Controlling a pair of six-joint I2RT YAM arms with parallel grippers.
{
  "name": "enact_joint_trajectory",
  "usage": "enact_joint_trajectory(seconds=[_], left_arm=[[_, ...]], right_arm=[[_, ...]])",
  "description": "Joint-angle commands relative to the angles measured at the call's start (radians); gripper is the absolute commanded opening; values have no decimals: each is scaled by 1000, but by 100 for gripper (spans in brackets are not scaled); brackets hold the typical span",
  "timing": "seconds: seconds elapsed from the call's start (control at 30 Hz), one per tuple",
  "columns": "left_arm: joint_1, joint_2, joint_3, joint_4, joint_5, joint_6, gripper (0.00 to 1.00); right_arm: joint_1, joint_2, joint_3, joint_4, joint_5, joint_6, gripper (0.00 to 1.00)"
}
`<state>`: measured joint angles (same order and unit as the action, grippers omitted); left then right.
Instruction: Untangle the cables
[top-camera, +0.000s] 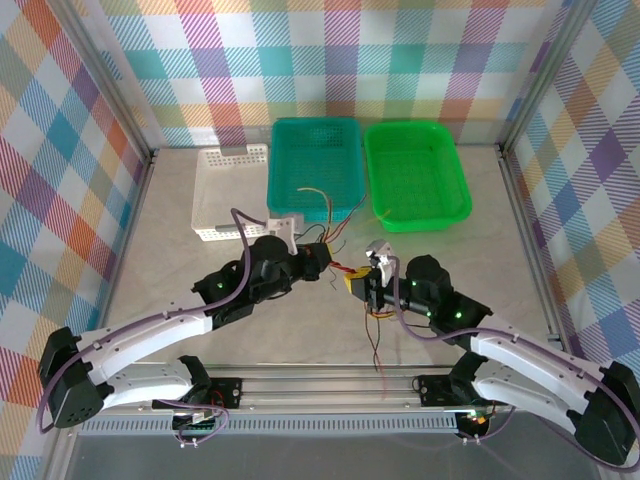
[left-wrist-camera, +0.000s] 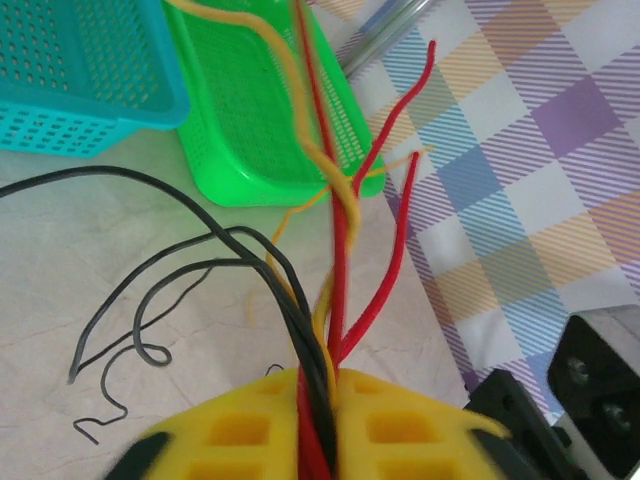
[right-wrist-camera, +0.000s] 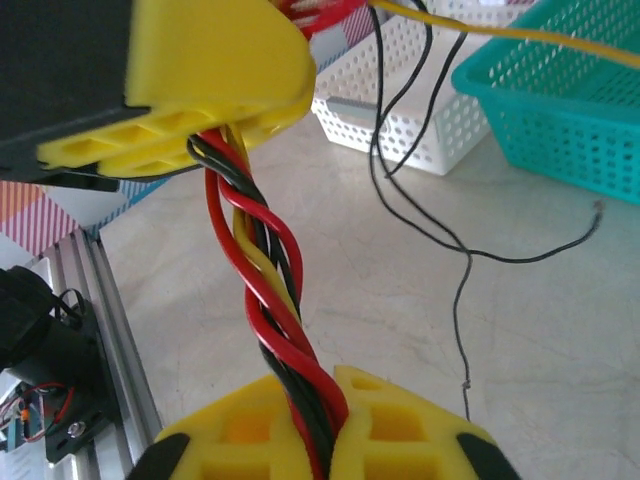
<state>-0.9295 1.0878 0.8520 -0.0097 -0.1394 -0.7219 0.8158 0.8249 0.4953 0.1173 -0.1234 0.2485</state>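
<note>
The cables (top-camera: 343, 272) are a bundle of thin red, yellow and black wires held taut between both grippers above the table's middle. My left gripper (top-camera: 330, 268) is shut on one end; in its wrist view the yellow fingertips (left-wrist-camera: 322, 385) pinch the bundle, and red and yellow strands (left-wrist-camera: 340, 230) fan out beyond toward the green basket. My right gripper (top-camera: 358, 285) is shut on the other end (right-wrist-camera: 322, 400), where the cables (right-wrist-camera: 265, 270) rise as a tight twist to the left gripper's yellow fingers (right-wrist-camera: 200, 80). Loose black wires (left-wrist-camera: 150, 270) dangle above the table.
Three baskets stand at the back: white (top-camera: 228, 195), teal (top-camera: 315, 140) with a few wire ends in the air near it, and green (top-camera: 415, 170). Thin wire ends hang toward the front rail (top-camera: 378, 345). Metal frame posts and checked walls enclose the table.
</note>
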Motion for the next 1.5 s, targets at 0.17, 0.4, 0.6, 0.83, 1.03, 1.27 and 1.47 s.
enact_joint_trajectory(seconds=[0.17, 0.4, 0.6, 0.83, 1.03, 1.27, 1.47], left_arm=[[71, -163, -13, -42, 40, -76, 86], [64, -186, -152, 103, 160, -284, 85], [-3, -153, -191, 179, 153, -352, 70], [-38, -119, -169, 195, 129, -370, 49], [-42, -83, -160, 195, 132, -373, 34], [-43, -79, -153, 154, 76, -376, 37], [-43, -50, -143, 184, 67, -396, 28]], right_arm=[[-4, -66, -23, 21, 26, 15, 0], [-4, -28, 24, 13, 4, -17, 0], [-1, 38, 48, 41, -30, -8, 0], [18, 63, 55, 58, -27, -7, 0], [38, 68, 68, 52, -18, -7, 0], [56, 81, 76, 56, -43, -2, 0], [78, 106, 83, 75, -66, 4, 0]])
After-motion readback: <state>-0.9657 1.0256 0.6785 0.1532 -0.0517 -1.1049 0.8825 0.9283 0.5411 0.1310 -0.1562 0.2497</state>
